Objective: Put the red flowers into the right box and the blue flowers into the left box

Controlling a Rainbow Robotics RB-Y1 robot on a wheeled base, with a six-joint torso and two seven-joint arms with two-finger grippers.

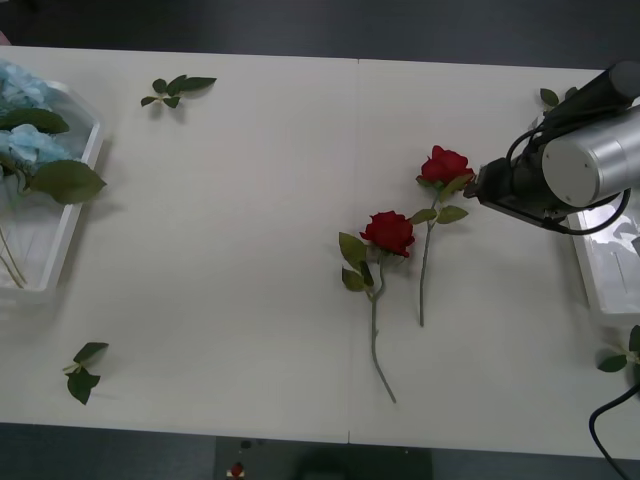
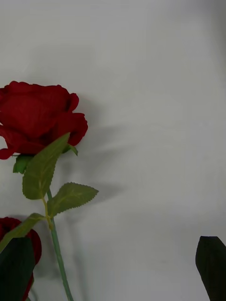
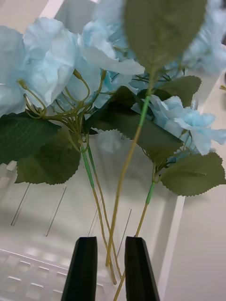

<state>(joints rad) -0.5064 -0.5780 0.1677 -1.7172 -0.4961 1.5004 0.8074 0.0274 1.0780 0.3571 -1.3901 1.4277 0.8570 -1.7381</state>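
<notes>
- The blue flowers [image 1: 25, 125] lie in the left box [image 1: 70, 215] at the bench's left edge; that half of the job looks done or nearly so, as no blue bloom lies out on the bench [image 1: 250, 250].
- The left claw [image 3: 110, 268] is over that box with its black fingers [image 3: 82, 268] narrow, a thin tan stem running between them. Whether they actually pinch the stem cannot be told.
- Two red flowers [image 1: 388, 232] are out on the bench, right of the middle, side by side, blooms pointing away from the robot and stems toward it.
- The right claw [image 1: 478, 185] reaches in from the right, just beside the farther rose's bloom. In its wrist view the fingers [image 2: 212, 265] sit at the corners, spread wide and holding nothing.
- The right box [image 1: 600, 270] shows partly behind the right arm; its contents cannot be told.
- Left to do, by this judgement: at least these two roses go into the right box.
</notes>
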